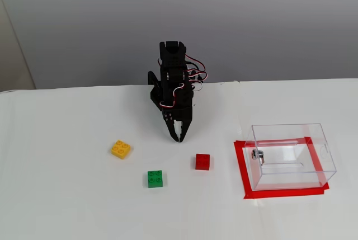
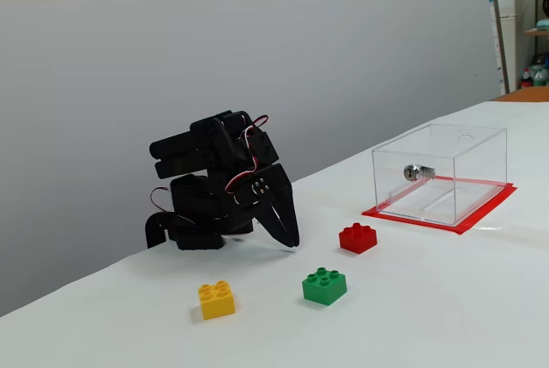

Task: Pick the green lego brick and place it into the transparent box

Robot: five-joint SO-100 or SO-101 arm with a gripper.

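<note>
On the white counter (image 1: 67, 195), the transparent box (image 1: 291, 155) sits on red tape, well right of the folded arm. The reach should come straight down over the green lego brick (image 1: 155, 178), lying between the yellow brick (image 1: 121, 149) and red brick (image 1: 202, 161). The fingers (image 1: 178, 132) look closed, holding nothing.

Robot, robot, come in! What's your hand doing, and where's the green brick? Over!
Hand shut, empty, tips down near the table. Small green studded plastic brick untouched on the white table, apart from the clear plastic box. Red brick nearby, not blocking.
</note>
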